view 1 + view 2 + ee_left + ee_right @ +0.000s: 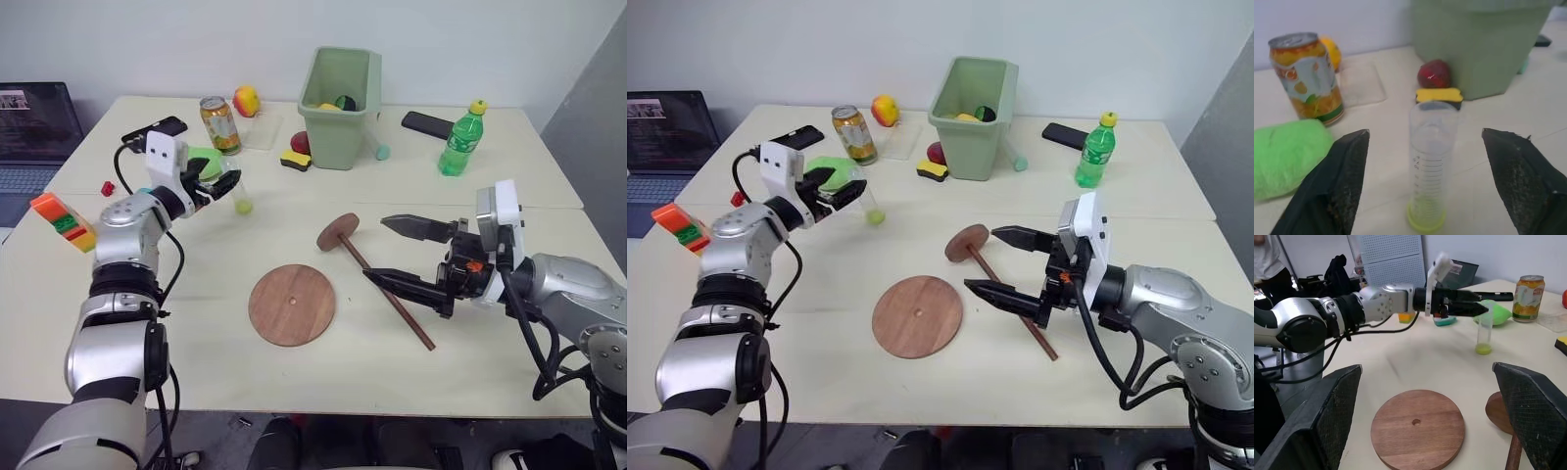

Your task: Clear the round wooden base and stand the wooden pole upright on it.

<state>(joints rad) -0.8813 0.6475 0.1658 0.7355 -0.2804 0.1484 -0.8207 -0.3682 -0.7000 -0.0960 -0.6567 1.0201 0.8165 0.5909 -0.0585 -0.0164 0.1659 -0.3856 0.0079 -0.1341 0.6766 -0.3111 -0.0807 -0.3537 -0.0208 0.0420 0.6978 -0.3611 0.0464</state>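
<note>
On the far left of the table, we are holding our left gripper (1420, 186) spread wide around a clear plastic tube (1431, 161) with a yellow-green bottom, which is standing upright between the fingers, touched by neither. A drinks can (220, 124) and a green cloth (1288, 156) are sitting just beside it. At the table's near middle, the round wooden base (292, 304) is lying bare. Just to its right, the wooden pole (387, 292) is lying flat, its small disc end pointing far. Farther right, we are hovering our right gripper (402, 255) over the pole, fingers fully apart, gripping nothing.
</note>
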